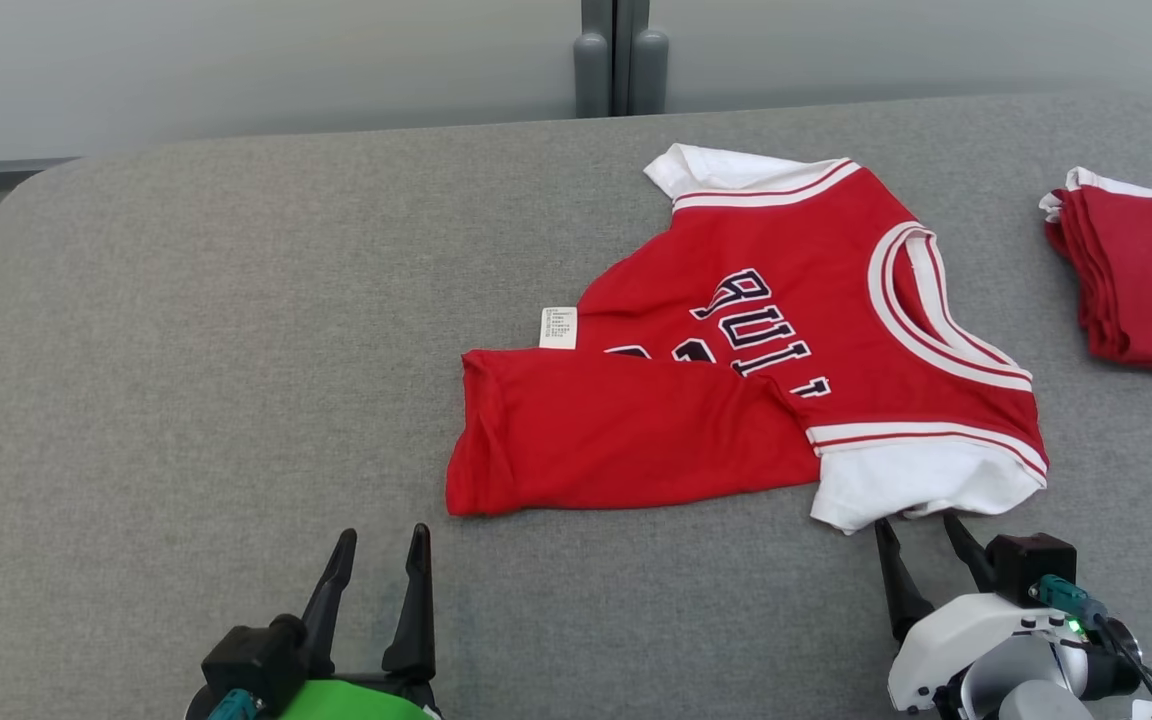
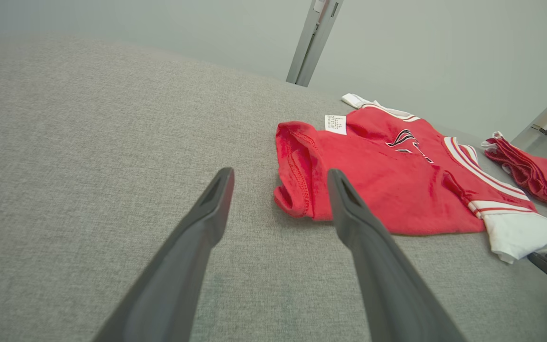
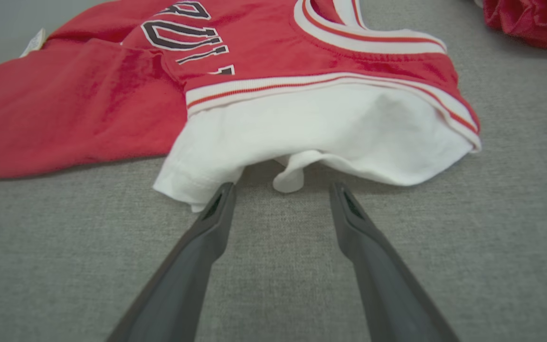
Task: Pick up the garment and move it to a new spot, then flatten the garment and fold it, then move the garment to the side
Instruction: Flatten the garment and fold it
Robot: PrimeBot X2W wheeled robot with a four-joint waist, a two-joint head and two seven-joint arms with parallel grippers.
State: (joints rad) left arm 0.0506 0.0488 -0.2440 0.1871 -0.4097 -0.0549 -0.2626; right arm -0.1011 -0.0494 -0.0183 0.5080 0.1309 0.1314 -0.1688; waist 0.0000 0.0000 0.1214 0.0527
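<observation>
Item: garment (image 1: 736, 370) at my one o'clock, seemingly part-folded (side move pending); left gripper (image 1: 383, 533) and right gripper (image 1: 916, 522) both spread, empty.

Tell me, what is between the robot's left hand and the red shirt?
Nothing: just bare grey surface lies between the left hand and the red shirt, as the head view shows.

I see wide grey fabric-covered surface (image 1: 186, 350), far left corner rounded. Behind it, pale plain wall (image 1: 236, 60); grey vertical post (image 1: 621, 55) at middle. Light soft, even.
</observation>
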